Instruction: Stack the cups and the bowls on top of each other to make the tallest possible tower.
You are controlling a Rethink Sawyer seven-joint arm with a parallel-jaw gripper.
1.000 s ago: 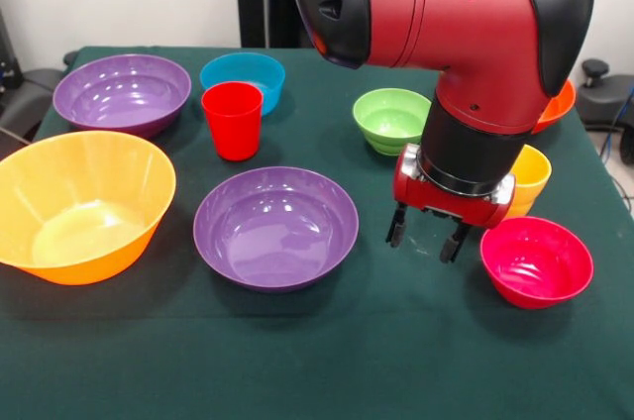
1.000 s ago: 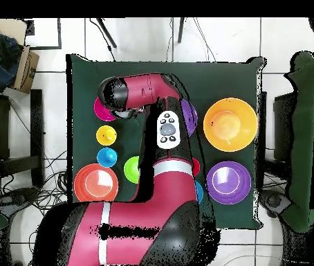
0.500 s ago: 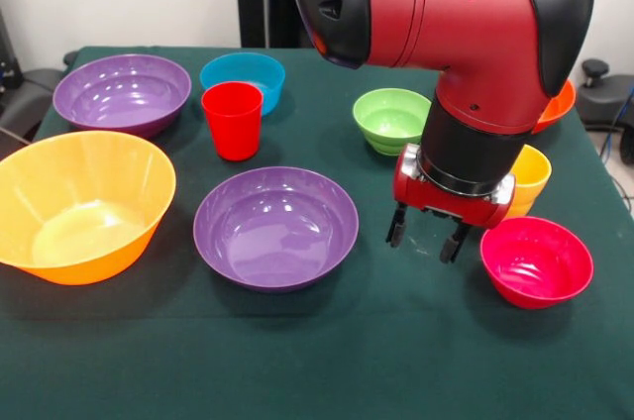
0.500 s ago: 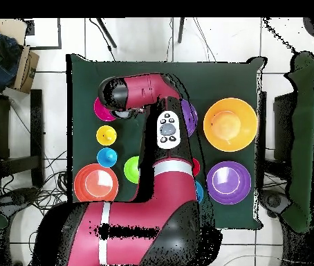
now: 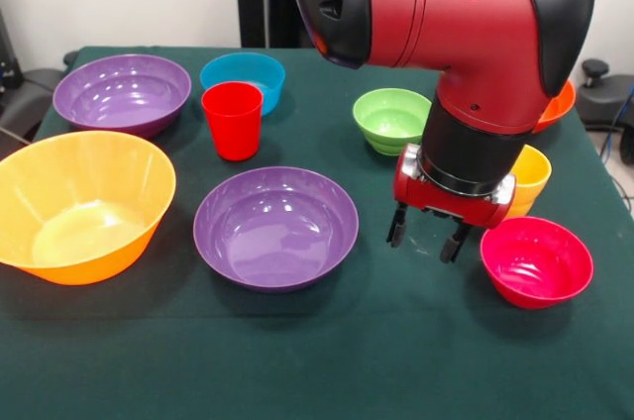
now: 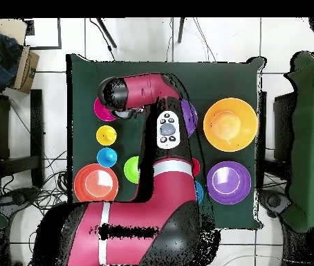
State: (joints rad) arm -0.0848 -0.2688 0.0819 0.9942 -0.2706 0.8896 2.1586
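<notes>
We judge the tower is not yet begun: every piece sits apart on the green table. Our gripper hangs at lower right of the front view, jaws apart and empty, between the near purple bowl and the pink bowl, with the yellow cup just behind. The orange-yellow bowl sits at the left, the red cup at upper centre. Next we must likely pick one piece and lower around its rim.
</notes>
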